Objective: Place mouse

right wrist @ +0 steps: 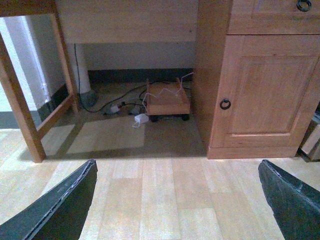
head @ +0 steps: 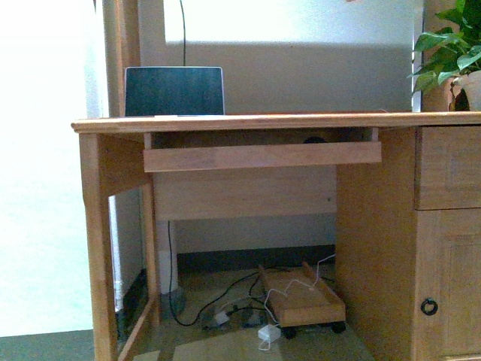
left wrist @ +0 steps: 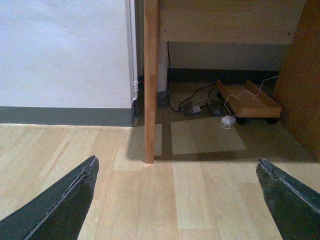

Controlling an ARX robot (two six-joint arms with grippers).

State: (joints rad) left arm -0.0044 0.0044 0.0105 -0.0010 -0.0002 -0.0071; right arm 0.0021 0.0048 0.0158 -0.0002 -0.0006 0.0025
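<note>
Wooden keyboard tray [head: 263, 156] is half hiding a domed shape, probably the mouse [head: 314, 140], under the desktop [head: 263, 121], while the left gripper [left wrist: 176, 162] and right gripper [right wrist: 176, 164] are hanging spread wide and empty above the floor [left wrist: 150, 200], so any reach is risking a knock against the tray's rail.

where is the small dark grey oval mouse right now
Front view: the mouse barely peeks, as a dark dome, over the wooden pull-out tray under the desktop, right of centre, lower right of the dark laptop.
</note>
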